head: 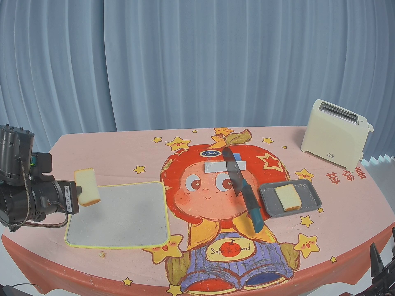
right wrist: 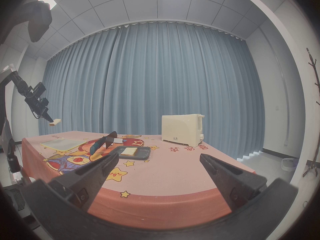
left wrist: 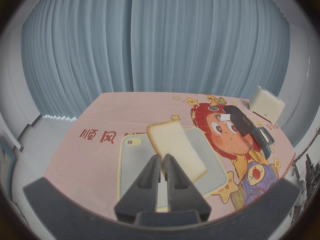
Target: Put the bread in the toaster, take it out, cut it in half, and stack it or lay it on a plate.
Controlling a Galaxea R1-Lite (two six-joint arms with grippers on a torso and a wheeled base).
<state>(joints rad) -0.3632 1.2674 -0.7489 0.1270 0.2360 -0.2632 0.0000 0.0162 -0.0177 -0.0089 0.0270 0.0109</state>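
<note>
**Left gripper (left wrist: 162, 157) holds a half slice over the board; cutting is done, plating is not yet finished.**

Its jaws are pinched narrow on one edge of a pale, oblong half slice of white bread (left wrist: 176, 147), held tilted in the air above the left edge of the grey, yellow-rimmed cutting board (head: 123, 214). The right gripper (right wrist: 159, 156) hangs spread wide and empty, low off the near right side of the pink cartoon-printed table (head: 123, 153). Mid-table, the dark-bladed, teal-handled knife (head: 242, 186) leans on a small white block (head: 214, 167), just beside a grey rectangular tray (head: 310, 190) bearing another pale piece of bread (head: 288, 197). The cream toaster (head: 335, 134) stands far right, its slots seemingly empty. The toaster step looks finished, though the slice's colour cannot confirm it. Only plating the held half remains.
</note>
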